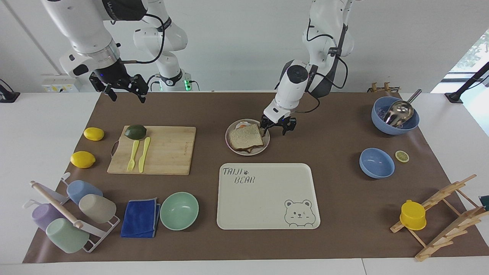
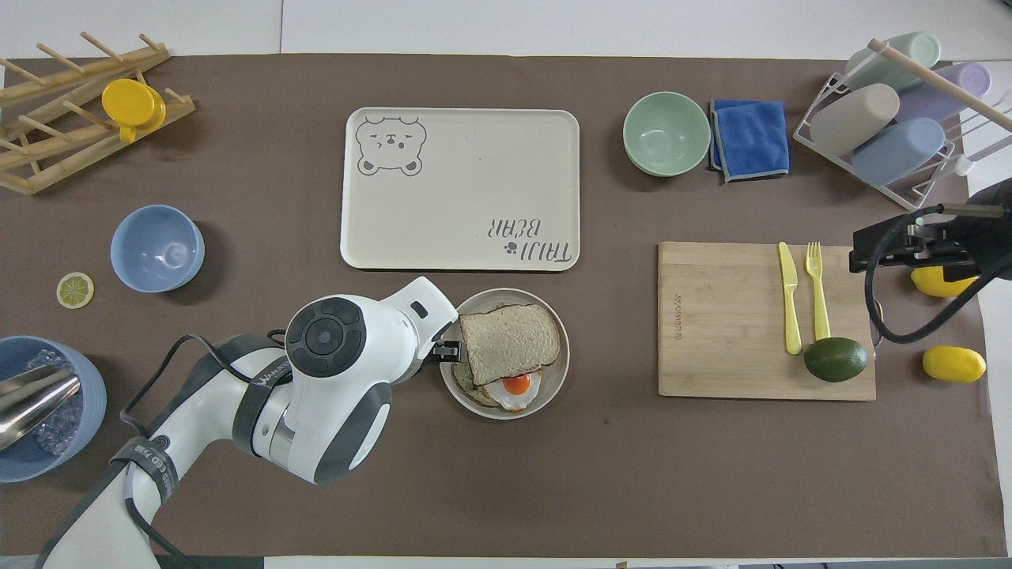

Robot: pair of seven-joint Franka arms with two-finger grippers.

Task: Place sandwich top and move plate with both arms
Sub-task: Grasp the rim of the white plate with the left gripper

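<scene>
The sandwich top [image 1: 246,137] lies askew on the egg toast on the small round plate [image 1: 229,133]; in the overhead view the sandwich top [image 2: 508,340] leaves the fried egg [image 2: 515,386] showing at the plate's [image 2: 551,381] edge nearer the robots. My left gripper [image 1: 275,130] is open and low at the plate's rim toward the left arm's end, one finger by the bread's edge; it also shows in the overhead view [image 2: 445,351]. My right gripper [image 1: 128,97] is open and empty, raised over the mat's edge at the right arm's end, and shows in the overhead view [image 2: 862,254].
A cream bear tray [image 1: 267,206] lies farther from the robots than the plate. A cutting board [image 1: 168,151] holds an avocado, fork and knife. Two lemons [image 1: 83,159], blue bowls [image 1: 376,163], a mint bowl [image 1: 179,211], a cup rack and a wooden rack stand around.
</scene>
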